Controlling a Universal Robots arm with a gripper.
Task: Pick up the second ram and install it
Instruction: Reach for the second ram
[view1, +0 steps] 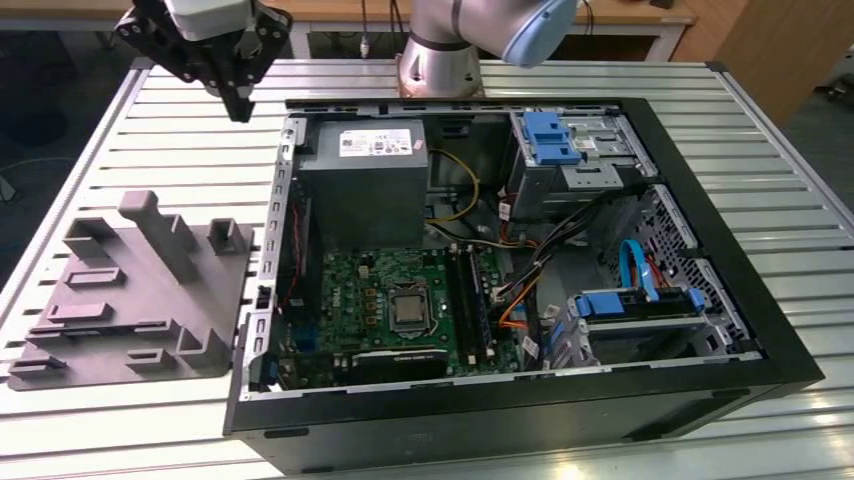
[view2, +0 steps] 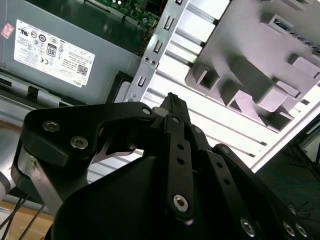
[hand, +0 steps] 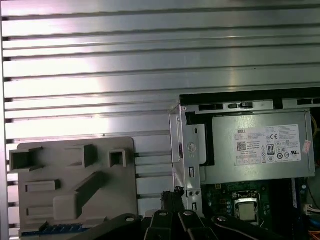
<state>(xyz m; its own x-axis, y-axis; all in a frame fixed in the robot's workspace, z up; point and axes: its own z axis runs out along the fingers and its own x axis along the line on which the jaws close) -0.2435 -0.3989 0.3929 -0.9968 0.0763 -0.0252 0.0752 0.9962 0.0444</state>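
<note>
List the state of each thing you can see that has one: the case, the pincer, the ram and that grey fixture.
Computer case: open, side panel off, lying flat on the slatted table.
Pincer: shut, holding nothing, above the table outside the case.
Second ram: seemingly the bluish strip on the grey fixture, not gripped, not installed.
Grey fixture: flat on the table beside the case.

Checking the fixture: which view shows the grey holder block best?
The exterior view: the whole grey holder block lies on the table beside the case. The first wrist view crops one edge; the second shows part.
</note>
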